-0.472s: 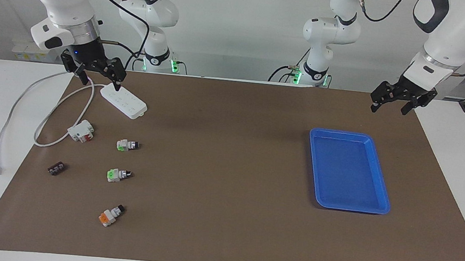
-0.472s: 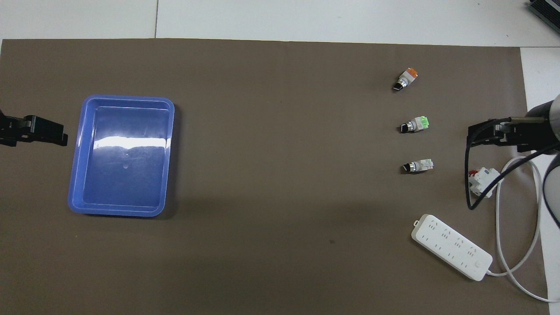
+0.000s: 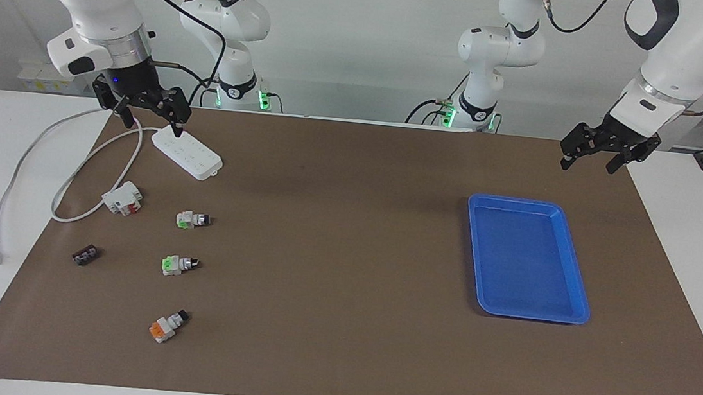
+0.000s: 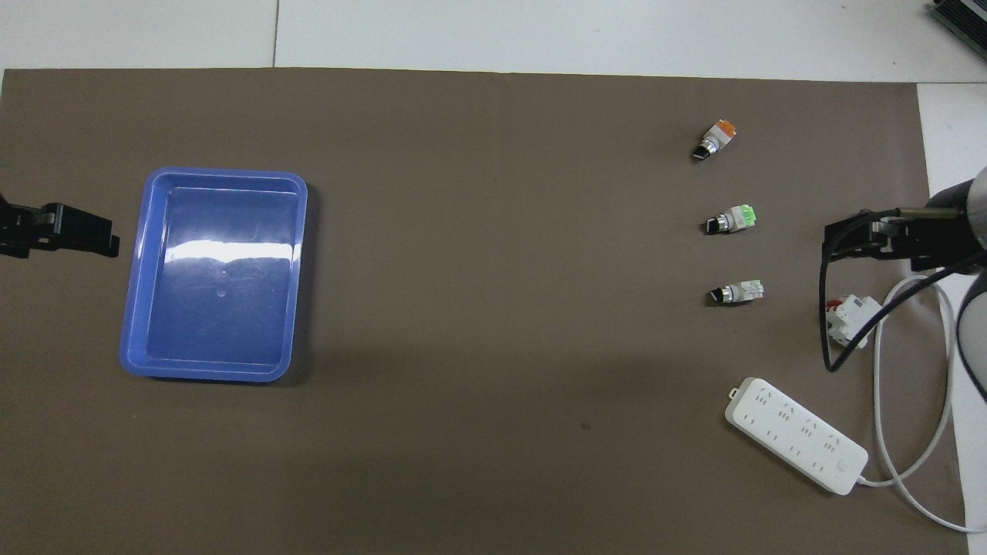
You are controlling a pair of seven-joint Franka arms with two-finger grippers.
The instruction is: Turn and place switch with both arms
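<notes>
The right hand (image 3: 148,115) hangs at the upper left of the facing view, wide open and holding nothing, over the brown mat. The left hand (image 3: 591,157) hangs at the upper right, also wide open and empty, above the brown mat near the blue tray (image 3: 526,259). The switch (image 3: 176,264) lies on the surface at the lower left of that view, between another green switch (image 3: 191,219) and an orange-ended switch (image 3: 166,326)
</notes>
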